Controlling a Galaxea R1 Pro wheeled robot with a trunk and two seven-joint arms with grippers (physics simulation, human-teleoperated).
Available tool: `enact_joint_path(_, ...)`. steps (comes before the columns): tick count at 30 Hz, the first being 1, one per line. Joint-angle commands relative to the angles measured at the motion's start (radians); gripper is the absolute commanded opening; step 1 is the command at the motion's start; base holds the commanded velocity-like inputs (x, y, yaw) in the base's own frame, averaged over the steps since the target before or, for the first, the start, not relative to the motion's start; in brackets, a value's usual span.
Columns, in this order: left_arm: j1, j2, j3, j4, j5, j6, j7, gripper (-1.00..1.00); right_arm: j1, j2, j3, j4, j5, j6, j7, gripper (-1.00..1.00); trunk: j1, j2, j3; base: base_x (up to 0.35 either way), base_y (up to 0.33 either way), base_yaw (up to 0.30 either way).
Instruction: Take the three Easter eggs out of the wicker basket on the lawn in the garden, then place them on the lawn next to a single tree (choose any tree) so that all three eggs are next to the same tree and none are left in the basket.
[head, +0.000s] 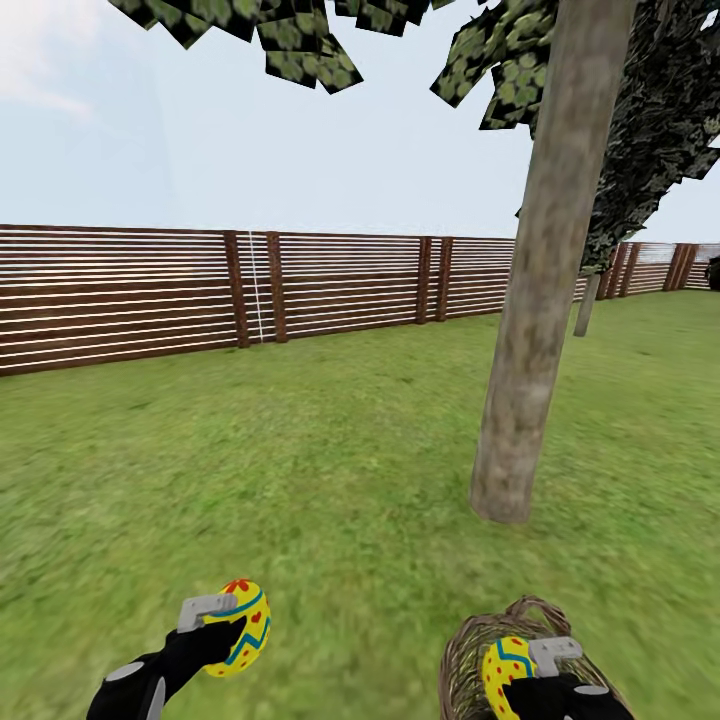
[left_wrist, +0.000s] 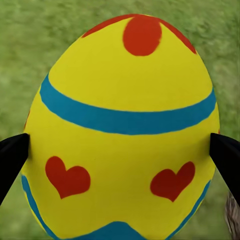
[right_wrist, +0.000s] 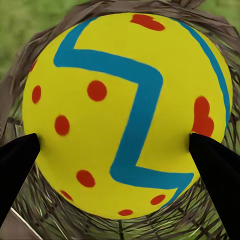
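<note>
The lawn (head: 300, 450) spreads out ahead of me to the slat fence (head: 200, 295) at twelve o'clock. The tree (head: 540, 280) stands at about one o'clock, its trunk rooted in the grass. The wicker basket (head: 465, 665) sits at five o'clock, and my right claw (head: 535, 665) pinches a zigzag egg (head: 503, 668) over its opening. At seven o'clock my left claw (head: 222, 625) pinches a heart-painted egg (head: 243, 630) above bare grass

Both hands low — left hand (head: 222, 618) and right hand (head: 535, 668) clamped.
</note>
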Motion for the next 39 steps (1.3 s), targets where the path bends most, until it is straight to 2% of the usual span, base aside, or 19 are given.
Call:
enact_joint_path(1, -0.001, -0.001, 0.004, -0.001, -0.011, 0.002, -0.011, -1.0, -0.001, -0.001, 0.003, -0.001, -0.008, 0.004, -0.006, -1.0, 0.0, -0.001, -0.001, 0.0, 0.0, 0.0)
enact_joint_path(5, -0.001, -0.002, 0.001, 0.019, -0.013, -0.013, -0.006, -1.0, -0.001, -0.001, 0.003, 0.014, -0.008, 0.004, -0.007, -1.0, -0.012, 0.02, 0.008, 0.0, 0.0, 0.0)
enact_joint_path(7, -0.001, -0.007, -0.027, 0.025, -0.014, -0.013, -0.003, -1.0, -0.001, -0.001, 0.003, 0.017, -0.008, 0.004, -0.007, -1.0, -0.019, 0.034, 0.015, 0.0, 0.0, 0.0)
enact_joint_path(9, -0.001, -0.008, -0.035, 0.027, -0.014, -0.012, 0.014, -1.0, -0.001, -0.001, 0.003, 0.021, -0.008, 0.004, -0.008, -1.0, -0.027, 0.048, 0.021, 0.0, 0.0, 0.0)
enact_joint_path(14, -0.001, -0.009, -0.038, 0.042, -0.013, -0.012, 0.027, -1.0, -0.001, -0.001, 0.003, 0.052, -0.011, 0.002, -0.005, -1.0, -0.046, 0.083, 0.036, 0.0, 0.0, 0.0)
enact_joint_path(17, -0.001, -0.009, -0.039, 0.052, -0.012, -0.012, 0.027, -1.0, -0.001, -0.011, 0.005, 0.044, -0.012, 0.008, 0.003, -1.0, -0.058, 0.104, 0.046, 0.0, 0.0, 0.0)
enact_joint_path(39, -0.001, -0.012, -0.039, 0.072, -0.012, -0.013, 0.027, -1.0, -0.001, 0.002, 0.008, 0.051, -0.01, 0.001, 0.002, -1.0, -0.142, 0.258, 0.115, 0.0, 0.0, 0.0)
